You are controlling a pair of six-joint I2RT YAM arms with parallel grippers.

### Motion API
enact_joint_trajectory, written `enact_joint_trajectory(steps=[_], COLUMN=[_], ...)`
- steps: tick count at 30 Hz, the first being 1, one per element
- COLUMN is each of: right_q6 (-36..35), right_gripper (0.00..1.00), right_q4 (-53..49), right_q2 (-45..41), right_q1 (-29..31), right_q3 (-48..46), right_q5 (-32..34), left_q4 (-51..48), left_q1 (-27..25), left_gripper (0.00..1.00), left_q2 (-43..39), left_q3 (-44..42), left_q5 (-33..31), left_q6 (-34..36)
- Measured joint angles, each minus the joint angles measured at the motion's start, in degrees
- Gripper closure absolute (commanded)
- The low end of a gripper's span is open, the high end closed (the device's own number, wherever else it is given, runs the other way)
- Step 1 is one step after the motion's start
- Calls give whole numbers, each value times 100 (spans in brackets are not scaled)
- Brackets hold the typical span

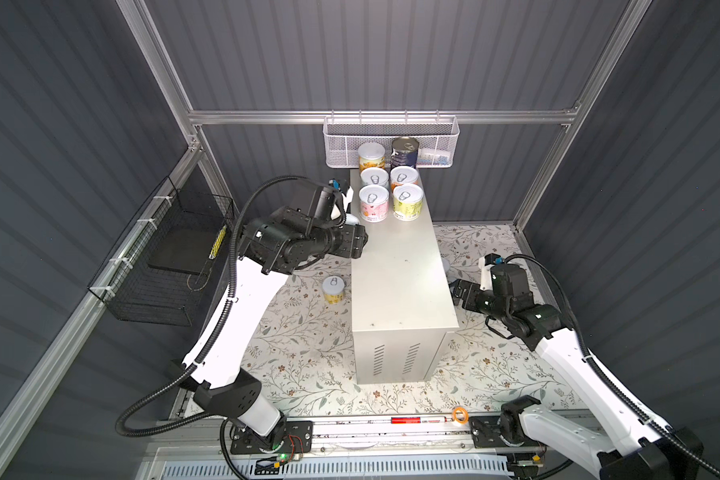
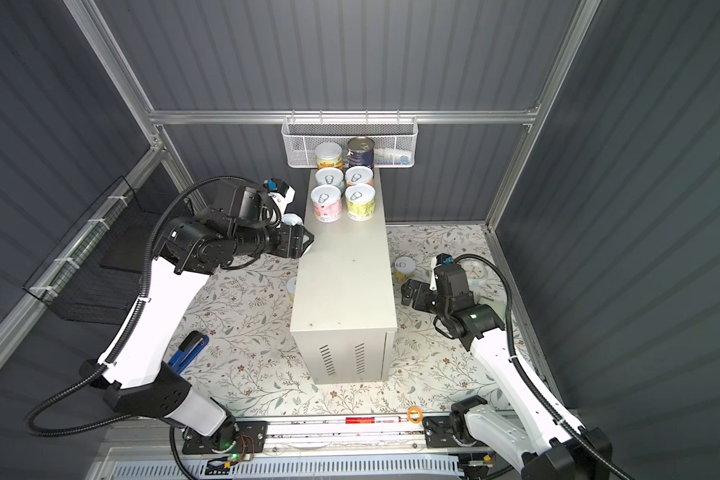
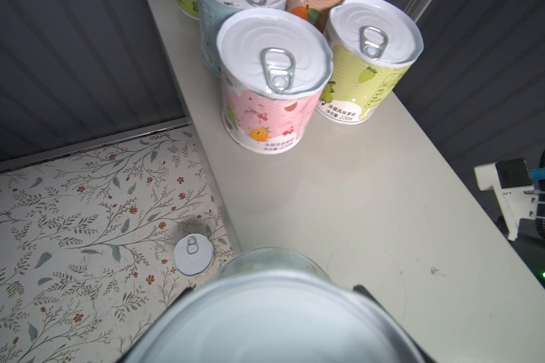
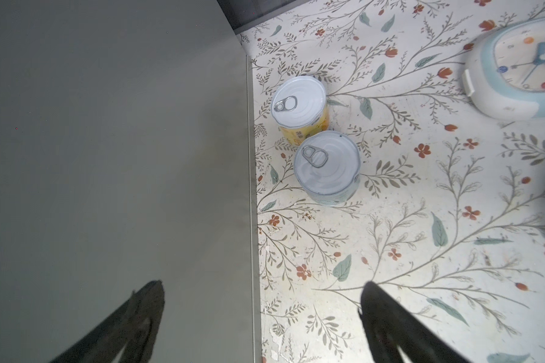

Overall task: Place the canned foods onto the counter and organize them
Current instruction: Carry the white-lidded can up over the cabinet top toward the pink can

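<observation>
Closest to the left wrist camera, a teal-sided can (image 3: 274, 320) is clamped in the jaws of the left gripper (image 3: 272, 289) over the counter's (image 1: 400, 282) left edge. Six cans (image 1: 374, 178) stand paired at its far end: pink can (image 1: 373, 203) and green can (image 1: 408, 201) foremost, navy can (image 1: 405, 153) at the far right corner. Right gripper (image 4: 261, 301), jaws wide apart and empty, hangs over the right edge near a yellow can (image 4: 299, 110) and a grey-blue can (image 4: 328, 166) on the floral mat (image 1: 308, 353). White mesh basket (image 1: 341, 141) holds something pale; black wire basket (image 1: 150, 299) holds a dark slab.
</observation>
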Motion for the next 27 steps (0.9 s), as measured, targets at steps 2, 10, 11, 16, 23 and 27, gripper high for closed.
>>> enact_joint_trajectory(steps=[2,10,11,16,23,27], right_q6=[-13,-55,-57,-79,-103,-122], right_gripper=[1,1,1,1,1,1], right_q4=[4,0,0,2,9,20], right_q2=[-13,-15,-15,-15,-11,-4], right_q1=[-4,-52,-61,-98,-155,-181], right_q3=[0,0,0,0,0,0], right_q5=[0,0,0,0,-28,-48], left_q4=[9,7,28,59,98,98], left_q1=[-50,-90,-98,-116,-140,-164], left_gripper=[100,100,100,100,86,60], left_q2=[146,765,835,979,1156,1252], left_q3=[96,535,601,745,933,1049], left_q5=[0,-4,-22,-87,-157,-173], left_q6=[0,7,22,24,22,22])
